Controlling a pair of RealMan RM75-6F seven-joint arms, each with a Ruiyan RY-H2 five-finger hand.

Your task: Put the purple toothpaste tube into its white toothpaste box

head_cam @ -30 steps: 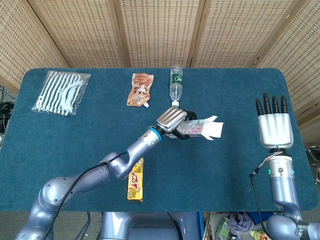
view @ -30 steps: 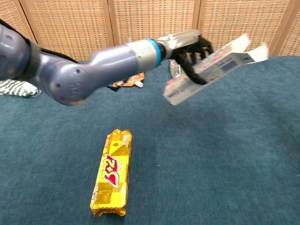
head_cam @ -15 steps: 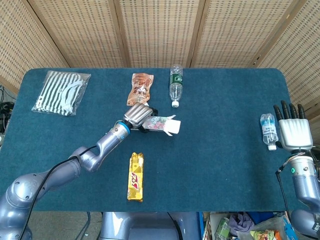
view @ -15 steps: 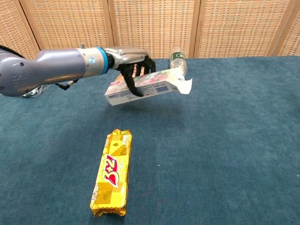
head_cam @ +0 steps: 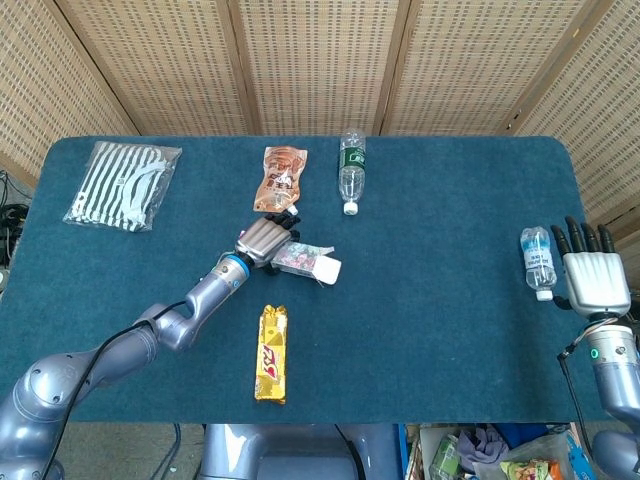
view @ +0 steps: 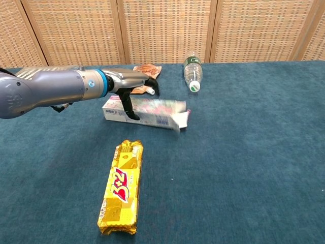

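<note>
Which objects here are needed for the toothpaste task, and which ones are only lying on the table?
Needed: white toothpaste box, being released by the left hand.

Only lying there: yellow snack bar, orange pouch, bottle, small bottle beside the right hand, striped bag.

Near the frame's centre, the left hand releases the white toothpaste box, whose open flap points right. Below lies a yellow snack bar. A striped pouch sits upper left, an orange sachet and clear bottle upper centre. At the right edge, the right hand stands with fingers up beside a small bottle.
</note>
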